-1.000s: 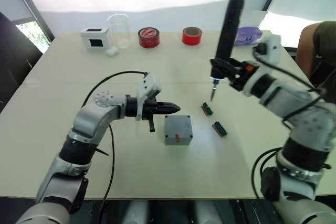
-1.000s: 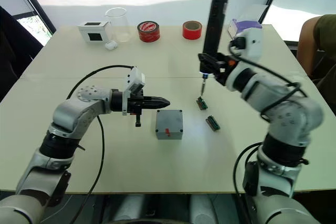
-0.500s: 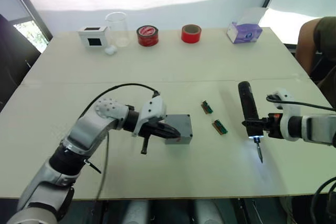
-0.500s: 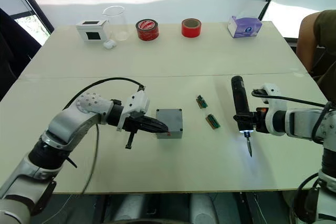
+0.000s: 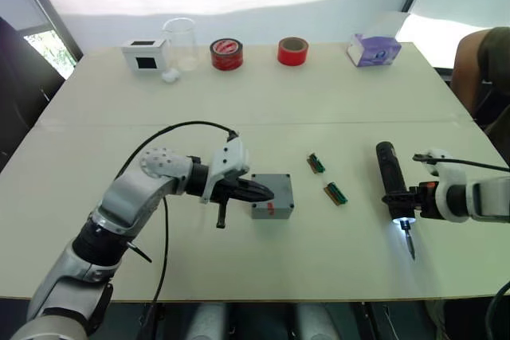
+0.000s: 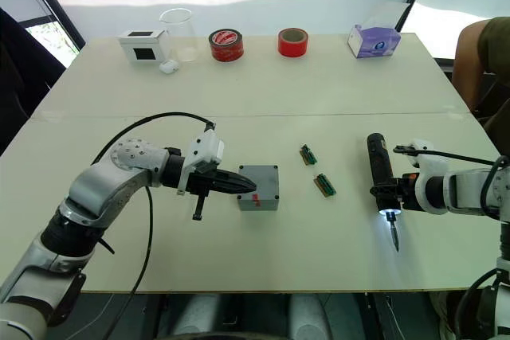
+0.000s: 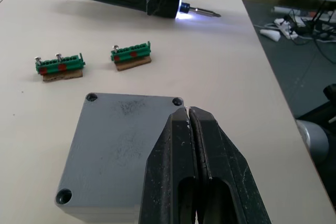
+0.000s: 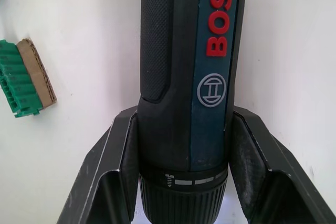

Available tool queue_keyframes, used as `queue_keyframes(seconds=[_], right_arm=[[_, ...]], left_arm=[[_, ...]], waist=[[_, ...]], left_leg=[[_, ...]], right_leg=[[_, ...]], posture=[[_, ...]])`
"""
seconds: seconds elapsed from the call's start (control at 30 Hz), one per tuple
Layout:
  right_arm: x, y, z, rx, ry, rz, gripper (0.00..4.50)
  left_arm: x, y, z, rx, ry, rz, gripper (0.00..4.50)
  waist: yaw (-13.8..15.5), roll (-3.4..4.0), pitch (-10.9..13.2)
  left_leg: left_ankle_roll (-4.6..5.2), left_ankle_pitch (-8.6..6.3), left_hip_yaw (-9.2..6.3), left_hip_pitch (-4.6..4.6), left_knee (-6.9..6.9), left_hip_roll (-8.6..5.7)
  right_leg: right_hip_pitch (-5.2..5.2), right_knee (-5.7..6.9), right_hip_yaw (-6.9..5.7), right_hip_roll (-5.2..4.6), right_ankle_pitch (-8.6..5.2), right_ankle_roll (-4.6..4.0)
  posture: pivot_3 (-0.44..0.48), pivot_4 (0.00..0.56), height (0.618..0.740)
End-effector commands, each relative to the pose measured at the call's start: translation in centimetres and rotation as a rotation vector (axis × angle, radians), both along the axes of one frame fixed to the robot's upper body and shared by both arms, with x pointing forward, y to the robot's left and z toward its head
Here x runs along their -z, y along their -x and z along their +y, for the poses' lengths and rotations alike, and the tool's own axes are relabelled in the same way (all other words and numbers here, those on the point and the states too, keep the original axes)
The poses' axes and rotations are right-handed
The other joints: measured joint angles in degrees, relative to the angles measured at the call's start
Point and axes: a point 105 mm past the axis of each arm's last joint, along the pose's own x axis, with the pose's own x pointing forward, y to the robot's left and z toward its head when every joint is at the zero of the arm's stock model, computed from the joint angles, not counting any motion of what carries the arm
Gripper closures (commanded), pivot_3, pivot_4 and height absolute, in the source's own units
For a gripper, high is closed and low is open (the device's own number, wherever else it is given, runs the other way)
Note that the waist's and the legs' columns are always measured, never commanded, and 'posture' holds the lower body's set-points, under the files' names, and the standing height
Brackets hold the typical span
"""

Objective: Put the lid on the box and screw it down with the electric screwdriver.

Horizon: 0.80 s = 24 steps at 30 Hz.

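2 red tape rolls (image 5: pixel 260 52), beaker (image 5: pixel 181 41), white box (image 5: pixel 143 55) at table's (image 5: pixel 319 101) far edge.

I see a workshop or lab: a pale bench (image 5: pixel 239 101) by bright windows, red tape rolls (image 5: pixel 227 54) along its far edge, circuit strips (image 5: pixel 335 193) mid-bench.

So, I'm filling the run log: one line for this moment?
left gripper: shut, over lid | right gripper: shut on electric screwdriver, lying near table
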Motion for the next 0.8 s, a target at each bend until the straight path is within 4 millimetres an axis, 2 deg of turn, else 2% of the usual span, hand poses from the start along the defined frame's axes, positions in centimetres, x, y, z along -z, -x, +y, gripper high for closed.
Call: queue_keyframes(seconds=[0.03,0.1,0.17,0.33,0.57,0.8], right_arm=[[-0.2,0.0,-0.5,0.011,0.032,0.005,2.73],[-0.1,-0.2,-0.7,0.023,0.032,0.008,2.73],[0.0,-0.3,-0.8,0.03,0.037,0.011,1.72],[-0.9,-0.9,-1.0,0.024,0.106,-0.026,0.05],[-1.8,-1.2,0.0,-0.037,0.118,-0.071,0.01],[-5.9,-2.6,1.6,-0.146,0.15,-0.252,0.01]], left_arm=[[-1.3,0.4,-0.2,0.016,0.032,-0.038,4.5],[-1.3,0.4,-0.2,0.014,0.031,-0.037,4.5],[-1.3,0.3,-0.1,0.007,0.029,-0.039,4.5],[-1.3,0.0,0.3,-0.014,0.021,-0.05,4.5],[-1.5,-0.5,0.7,-0.035,0.019,-0.058,4.5],[-2.0,-1.7,1.6,-0.087,0.025,-0.062,4.5]], waist=[[0.0,-0.02,-0.01],[0.01,-0.04,-0.01],[0.01,-0.05,-0.02],[0.25,-0.06,-0.02],[0.06,-0.06,-0.01],[0.08,-0.05,-0.01]], left_leg=[[0.0,0.0,0.0,0.0,0.0,0.0],[0.0,0.0,-0.01,0.02,0.02,0.0],[0.0,0.0,-0.01,0.02,0.06,0.0],[0.1,-0.06,-0.06,0.0,0.36,0.0],[0.2,-0.12,-0.06,-0.02,0.44,-0.01],[0.2,-0.12,-0.04,-0.02,0.44,-0.01]], right_leg=[[0.01,0.0,0.0,0.0,0.0,0.0],[0.04,0.0,-0.01,0.01,0.0,0.0],[0.07,0.0,-0.01,0.01,0.01,0.02],[0.2,0.02,-0.03,0.03,0.04,0.07],[0.22,0.02,-0.02,0.02,0.05,0.09],[0.19,0.03,-0.02,0.02,0.05,0.1]], posture=[[0.0,0.15,0.74],[0.0,0.15,0.74],[0.0,0.15,0.74],[0.0,0.15,0.74],[0.0,0.15,0.74],[0.0,0.15,0.74]])
